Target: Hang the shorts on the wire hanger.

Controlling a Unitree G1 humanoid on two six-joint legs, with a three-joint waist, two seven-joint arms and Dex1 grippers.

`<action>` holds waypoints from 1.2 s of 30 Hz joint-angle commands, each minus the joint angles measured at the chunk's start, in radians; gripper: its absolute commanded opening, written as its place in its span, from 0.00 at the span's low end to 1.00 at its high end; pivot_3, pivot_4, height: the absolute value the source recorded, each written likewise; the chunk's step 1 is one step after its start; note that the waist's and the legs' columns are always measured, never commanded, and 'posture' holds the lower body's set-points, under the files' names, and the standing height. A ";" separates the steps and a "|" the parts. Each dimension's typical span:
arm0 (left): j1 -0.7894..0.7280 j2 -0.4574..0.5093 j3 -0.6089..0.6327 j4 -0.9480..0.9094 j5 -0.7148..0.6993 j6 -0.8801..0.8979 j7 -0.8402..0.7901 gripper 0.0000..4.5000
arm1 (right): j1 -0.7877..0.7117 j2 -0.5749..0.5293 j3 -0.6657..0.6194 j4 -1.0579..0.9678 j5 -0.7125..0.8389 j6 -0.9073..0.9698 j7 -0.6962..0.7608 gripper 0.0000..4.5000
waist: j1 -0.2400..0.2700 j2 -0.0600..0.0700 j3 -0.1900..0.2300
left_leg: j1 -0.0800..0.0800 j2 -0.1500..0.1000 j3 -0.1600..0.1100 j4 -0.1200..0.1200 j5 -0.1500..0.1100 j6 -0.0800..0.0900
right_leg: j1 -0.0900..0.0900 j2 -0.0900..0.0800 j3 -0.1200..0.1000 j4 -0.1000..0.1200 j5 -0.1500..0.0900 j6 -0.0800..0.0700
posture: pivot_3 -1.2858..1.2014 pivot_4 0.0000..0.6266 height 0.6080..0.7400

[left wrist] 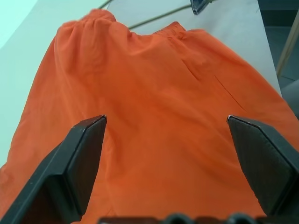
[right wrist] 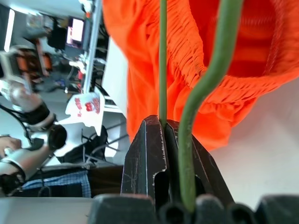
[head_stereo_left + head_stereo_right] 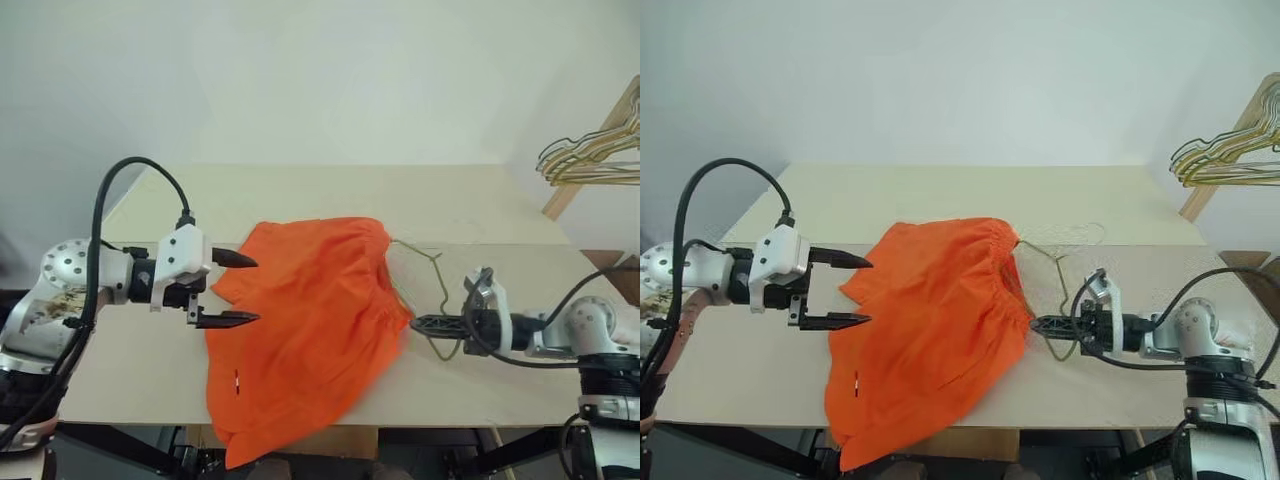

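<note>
The shorts (image 3: 305, 330) are covering only part of the wire hanger (image 3: 432, 275), leaving much of it showing; their lower hem is dropping past the bench (image 3: 130, 370) edge, and the picture's edge is cutting off the bunched hangers (image 3: 590, 155).

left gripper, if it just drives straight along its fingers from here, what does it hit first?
Most likely the shorts. The left gripper stands open, aimed at the orange cloth, which lies right ahead between its fingers in the left wrist view. Whether the tips are touching the cloth is unclear.
</note>
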 commanded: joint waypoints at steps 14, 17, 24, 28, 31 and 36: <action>-0.027 0.012 0.015 -0.009 0.002 -0.027 -0.007 1.00 | -0.158 0.103 0.110 0.193 -0.134 -0.105 -0.147 0.00 | -0.013 0.000 0.000 | 0.001 -0.001 0.000 -0.001 0.000 0.000 | 0.000 0.000 0.001 0.000 0.000 0.000 | 0.57 0.00 1.00; -0.020 0.017 0.021 -0.012 0.001 -0.029 -0.007 1.00 | -0.172 0.073 0.157 0.157 -0.102 -0.119 -0.053 0.00 | -0.010 0.000 0.000 | 0.000 -0.001 0.000 -0.003 0.000 0.000 | -0.001 0.000 0.001 0.000 0.000 0.000 | 0.57 0.00 1.00; -0.006 0.026 0.036 -0.024 -0.003 -0.028 -0.004 1.00 | -0.203 -0.008 0.221 0.149 -0.122 -0.170 0.046 0.00 | -0.008 0.001 0.000 | 0.000 -0.002 0.000 -0.003 0.000 0.000 | -0.001 -0.002 0.001 -0.001 0.000 0.000 | 0.58 0.00 1.00; -0.013 0.017 0.024 -0.023 0.003 -0.030 0.003 1.00 | -0.298 0.021 0.253 0.304 -0.246 -0.267 -0.041 0.00 | -0.013 0.001 0.000 | 0.001 -0.002 0.000 -0.003 0.000 0.000 | -0.001 -0.001 0.001 0.000 0.000 0.000 | 0.58 0.00 1.00; -0.018 0.009 0.017 -0.030 0.002 -0.035 0.008 1.00 | -0.352 0.013 0.301 0.334 -0.270 -0.293 0.018 0.00 | -0.010 0.001 0.000 | 0.000 -0.002 0.000 -0.004 0.000 0.000 | -0.002 -0.001 0.001 0.000 0.000 0.000 | 0.58 0.00 1.00; 0.002 0.001 0.032 -0.048 0.003 -0.041 0.035 1.00 | -0.423 0.048 0.369 0.500 -0.361 -0.375 0.048 0.00 | -0.008 0.001 0.000 | 0.000 -0.003 0.000 -0.004 0.001 -0.001 | -0.003 -0.002 0.001 0.000 0.000 0.000 | 0.59 0.00 1.00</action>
